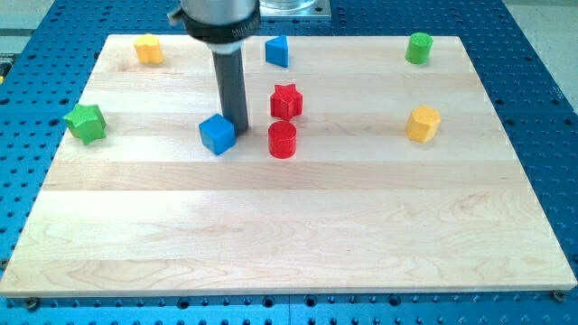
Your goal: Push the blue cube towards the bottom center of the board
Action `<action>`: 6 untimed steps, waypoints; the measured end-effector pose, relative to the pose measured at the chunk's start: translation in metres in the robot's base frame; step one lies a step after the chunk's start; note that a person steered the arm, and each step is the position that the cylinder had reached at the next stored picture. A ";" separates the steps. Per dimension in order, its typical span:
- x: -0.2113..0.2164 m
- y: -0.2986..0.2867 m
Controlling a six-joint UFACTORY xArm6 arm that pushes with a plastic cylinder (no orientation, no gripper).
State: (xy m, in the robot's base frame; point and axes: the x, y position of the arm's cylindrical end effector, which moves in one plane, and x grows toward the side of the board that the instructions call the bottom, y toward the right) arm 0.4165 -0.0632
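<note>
The blue cube (217, 134) sits on the wooden board (289, 226), left of centre in the view's upper half. My tip (238, 125) rests on the board right against the cube's upper right side, touching or nearly touching it. The dark rod rises from there to the arm's mount at the view's top.
A red cylinder (283, 140) and a red star (286, 101) stand just right of my tip. A blue triangular block (277, 51) is near the top edge. A yellow block (148, 49) sits top left, a green star (86, 123) left, a green cylinder (418, 48) top right, a yellow hexagon (423, 124) right.
</note>
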 end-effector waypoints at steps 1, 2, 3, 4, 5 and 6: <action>0.014 0.002; -0.031 -0.002; -0.017 -0.036; 0.008 -0.041; 0.074 -0.010; 0.118 0.013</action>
